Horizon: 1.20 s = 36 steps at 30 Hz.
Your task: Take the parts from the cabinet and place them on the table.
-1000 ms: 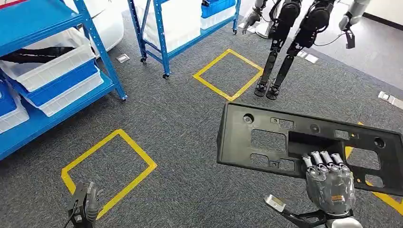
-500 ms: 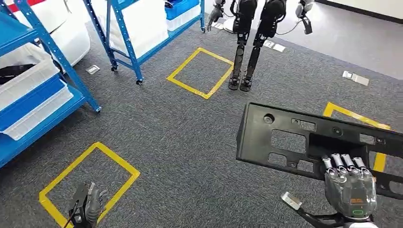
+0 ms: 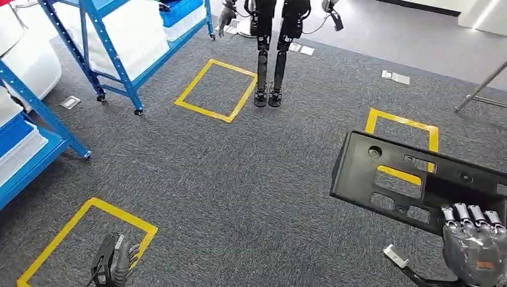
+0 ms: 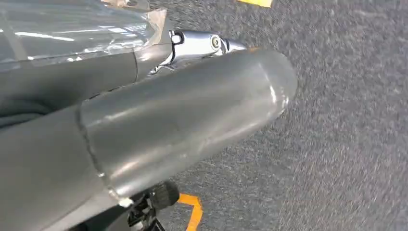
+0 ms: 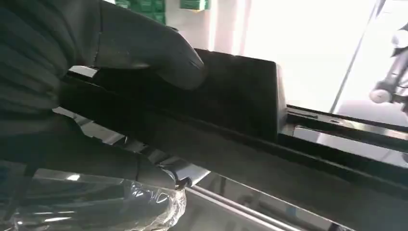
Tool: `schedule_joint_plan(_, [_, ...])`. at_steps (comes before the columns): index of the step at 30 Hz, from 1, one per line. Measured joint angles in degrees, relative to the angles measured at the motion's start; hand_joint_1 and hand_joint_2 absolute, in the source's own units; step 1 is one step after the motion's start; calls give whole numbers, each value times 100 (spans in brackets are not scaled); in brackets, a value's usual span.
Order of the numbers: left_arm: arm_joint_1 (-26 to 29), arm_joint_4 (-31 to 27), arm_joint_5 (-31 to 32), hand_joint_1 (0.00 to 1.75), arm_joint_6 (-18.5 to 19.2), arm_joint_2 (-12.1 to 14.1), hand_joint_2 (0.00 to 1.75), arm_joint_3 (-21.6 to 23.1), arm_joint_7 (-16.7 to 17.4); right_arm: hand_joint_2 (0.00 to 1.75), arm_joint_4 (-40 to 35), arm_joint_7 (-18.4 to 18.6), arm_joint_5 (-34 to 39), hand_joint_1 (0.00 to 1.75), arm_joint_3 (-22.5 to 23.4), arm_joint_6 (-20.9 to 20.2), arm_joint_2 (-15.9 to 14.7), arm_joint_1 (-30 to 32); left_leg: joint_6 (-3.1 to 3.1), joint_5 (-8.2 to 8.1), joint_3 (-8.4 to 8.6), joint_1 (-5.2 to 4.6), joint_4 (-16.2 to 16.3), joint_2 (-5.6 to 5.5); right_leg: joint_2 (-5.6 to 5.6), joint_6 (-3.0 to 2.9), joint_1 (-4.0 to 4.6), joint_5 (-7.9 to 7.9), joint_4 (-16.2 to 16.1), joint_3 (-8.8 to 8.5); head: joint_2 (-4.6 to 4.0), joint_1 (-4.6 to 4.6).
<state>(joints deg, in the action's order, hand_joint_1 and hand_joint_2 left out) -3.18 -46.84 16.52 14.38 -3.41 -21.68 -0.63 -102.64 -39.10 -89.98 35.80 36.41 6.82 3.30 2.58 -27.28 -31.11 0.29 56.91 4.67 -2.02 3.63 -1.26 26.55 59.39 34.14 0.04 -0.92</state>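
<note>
My right hand (image 3: 475, 248) grips the long black plastic panel with cut-outs (image 3: 412, 182) above grey carpet (image 3: 239, 179); my left hand (image 3: 116, 263) hangs low, its grasp unclear.

Grey carpet (image 3: 239, 179) marked with yellow tape squares (image 3: 216, 89). Blue racks (image 3: 107, 54) on castors at left, holding white and blue bins (image 3: 179, 12).

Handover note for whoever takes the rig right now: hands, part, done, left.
Right hand: grips the black plastic panel by its near edge, carried flat above the grey carpet.
Left hand: hangs low at the side, holds nothing; whether its fingers are curled I cannot tell.
Blue shelving stands off to the left.
Done: one part is out of the cabinet and in hand.
Left: reach the table and set the panel down.
</note>
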Motion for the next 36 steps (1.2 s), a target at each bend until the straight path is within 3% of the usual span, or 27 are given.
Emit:
schedule_joint_plan(1, [-8,9,0,0,-4,11,0,2,0,175,2,0,2,175,7,0,-11,-5,-30,-19,17,-34,2,42,-264,-64,29,-26,-249,-118,0,2])
schedule_joint_plan(2, [-11,17,0,0,-4,9,0,2,-4,175,11,0,-2,175,9,0,-15,-5,-75,-41,31,-53,4,99,-206,-104,108,-67,-260,-136,0,7])
schedule_joint_plan(5, [-56,70,-22,0,64,13,0,11,-28,175,15,0,0,175,68,0,-39,1,-139,-59,78,-44,-13,264,-6,-175,106,-90,-258,-82,0,26])
schedule_joint_plan(6, [-77,85,-31,0,85,15,0,17,-37,175,17,0,0,175,109,0,-74,1,-200,-115,48,7,37,133,49,-244,-52,-132,-300,-131,0,15])
schedule_joint_plan(7, [-89,109,-35,0,101,22,0,22,-48,175,20,0,4,175,144,0,-109,-15,-216,-252,-3,15,194,-157,104,-256,-23,-134,-299,-129,0,44])
schedule_joint_plan(8, [-84,138,-39,0,109,22,0,28,-66,175,33,0,2,175,164,0,-177,-47,-214,-496,-151,28,559,-345,142,-355,-15,-146,-298,-126,0,42])
schedule_joint_plan(10, [-65,238,-44,0,98,33,0,31,-79,175,79,7,2,175,192,0,-273,-89,-229,-941,-602,31,1526,-468,283,-375,6,-154,-298,-114,0,63])
schedule_joint_plan(11, [-61,271,-48,0,96,33,0,31,-85,175,114,13,2,175,205,0,-321,-101,-234,-996,-756,33,1811,-479,352,-374,11,-155,-296,-110,0,63])
schedule_joint_plan(13, [-62,310,-81,0,94,33,0,33,-101,175,192,120,0,175,210,0,-448,-113,-236,-717,-684,54,1590,-481,498,-371,10,-156,-285,-115,0,68])
schedule_joint_plan(14, [-63,319,-92,0,81,35,0,33,-103,175,219,226,-2,175,186,0,-512,-109,-239,-419,-459,81,1109,-501,581,-367,4,-156,-268,-118,0,61])
schedule_joint_plan(15, [-62,323,-96,0,70,48,0,35,-103,175,243,335,-2,175,140,0,-562,-108,-249,-151,-215,120,582,-609,653,-363,-1,-153,-232,-113,0,63])
schedule_joint_plan(16, [-60,334,-96,0,70,50,0,35,-103,175,254,421,-2,175,109,0,-607,-112,-268,-85,-88,180,266,-918,714,-338,-1,-143,-195,-73,0,63])
schedule_joint_plan(17, [-52,343,-105,0,68,55,0,35,-103,175,273,547,-2,175,57,0,-682,-119,-284,-132,-80,172,177,-1011,774,-295,57,-134,-122,-9,0,63])
schedule_joint_plan(20, [-59,345,-142,0,70,68,0,37,-120,175,376,1264,-4,175,-241,0,-1041,-16,-179,-106,-99,63,207,-830,954,-144,12,-215,-190,79,0,52])
schedule_joint_plan(21, [-69,345,-153,0,70,68,0,39,-133,175,424,1584,-4,175,-361,0,-1188,-8,-109,-58,-89,71,148,-742,1026,-81,31,-229,-193,97,0,57])
schedule_joint_plan(22, [-79,345,-155,0,70,66,0,41,-136,175,433,1652,-4,175,-390,0,-1223,15,-65,-25,-72,66,104,-672,769,-99,-20,-175,-84,165,0,52])
schedule_joint_plan(23, [-66,343,-160,0,68,66,0,41,-142,175,475,1962,-4,175,-543,0,-1382,-21,-15,-15,-70,64,91,-608,477,-126,14,-15,180,304,0,55])
schedule_joint_plan(24, [-50,334,-175,0,70,103,0,37,-168,175,606,3124,-4,175,-1048,-70,-1922,-79,-12,-15,-77,51,93,-530,348,-148,10,188,622,519,0,13])
schedule_joint_plan(26, [-9,332,-208,0,70,114,0,31,-173,175,719,4144,-2,175,-1807,-238,-2551,-205,-6,-14,-91,17,96,-344,279,-128,-1,490,1517,924,0,7])
schedule_joint_plan(27, [6,332,-208,0,78,118,0,28,-173,175,750,4297,6,175,-2101,-271,-2792,-258,-4,-16,-90,10,96,-263,273,-89,-7,503,1669,980,0,15])
schedule_joint_plan(29, [33,308,-221,0,127,122,0,28,-173,175,818,4527,-7,175,-2514,-413,-3104,-390,-6,-23,-77,19,98,-144,240,12,-17,285,1157,670,0,2])
schedule_joint_plan(30, [31,297,-223,0,138,116,0,28,-173,175,867,4967,-9,175,-2874,-565,-3378,-574,-15,-29,-78,17,105,-81,139,77,-65,74,548,354,0,0])
schedule_joint_plan(31, [24,282,-210,0,171,111,0,28,-166,175,927,5460,-9,175,-3223,-630,-3623,-802,-31,-37,-78,-6,109,-29,-59,112,-85,-84,13,61,0,-11])
schedule_joint_plan(32, [23,254,-149,0,216,114,0,7,-142,175,1046,6431,-11,175,-3699,-616,-3811,-1107,-68,-49,-96,-51,102,31,-176,43,-15,-58,-89,-47,0,0])
schedule_joint_plan(34, [17,232,-94,0,260,105,0,-35,-125,175,1220,7720,-7,175,-4752,-575,-4068,-1542,-139,-43,-45,-32,89,127,-35,-82,48,-106,-158,0,0,6])
schedule_joint_plan(35, [19,229,-81,0,278,94,0,-37,-101,175,1279,8046,-9,175,-5366,-573,-4252,-1659,-171,-57,-11,-17,66,180,16,-121,79,-103,-160,-2,0,22])
schedule_joint_plan(36, [19,223,-76,0,282,83,0,-37,-98,175,1340,7999,-7,175,-5833,-577,-4386,-1707,-204,-78,2,-4,74,220,77,-160,70,-114,-183,-13,0,20])
